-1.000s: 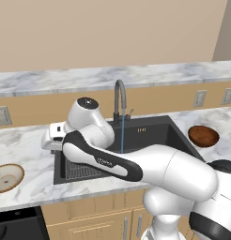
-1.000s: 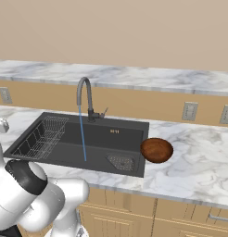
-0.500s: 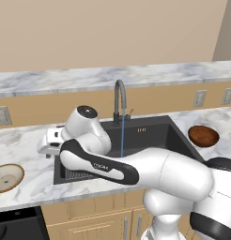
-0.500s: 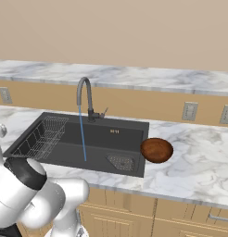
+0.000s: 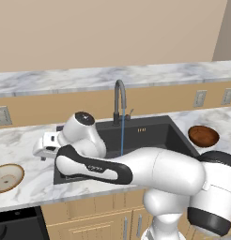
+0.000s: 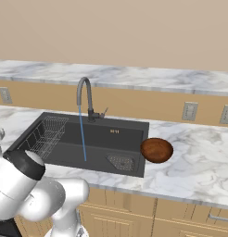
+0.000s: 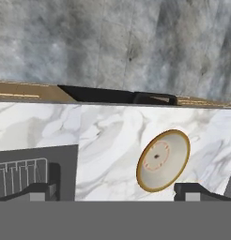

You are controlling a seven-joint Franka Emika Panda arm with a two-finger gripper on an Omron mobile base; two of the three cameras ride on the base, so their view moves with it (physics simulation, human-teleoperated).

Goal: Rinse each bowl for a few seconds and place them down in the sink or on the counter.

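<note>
Sink [image 5: 155, 133] partly hidden behind arm; hand [image 5: 42, 149] fingertips unclear.

Tan bowl [image 5: 8, 176] left, reddish-brown bowl [image 5: 203, 136] right

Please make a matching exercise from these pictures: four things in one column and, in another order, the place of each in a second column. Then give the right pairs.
Things
1. tan shallow round bowl with cream inside
2. glossy reddish-brown round bowl
3. wire rack
4. thin blue stream of water

Places
A. inside the black rectangular sink, at its left end
B. falling from the dark gooseneck tap
C. on the white marble counter, right of the sink
D. on the counter, left of the sink

Pairs: 1-D, 2-C, 3-A, 4-B
</note>
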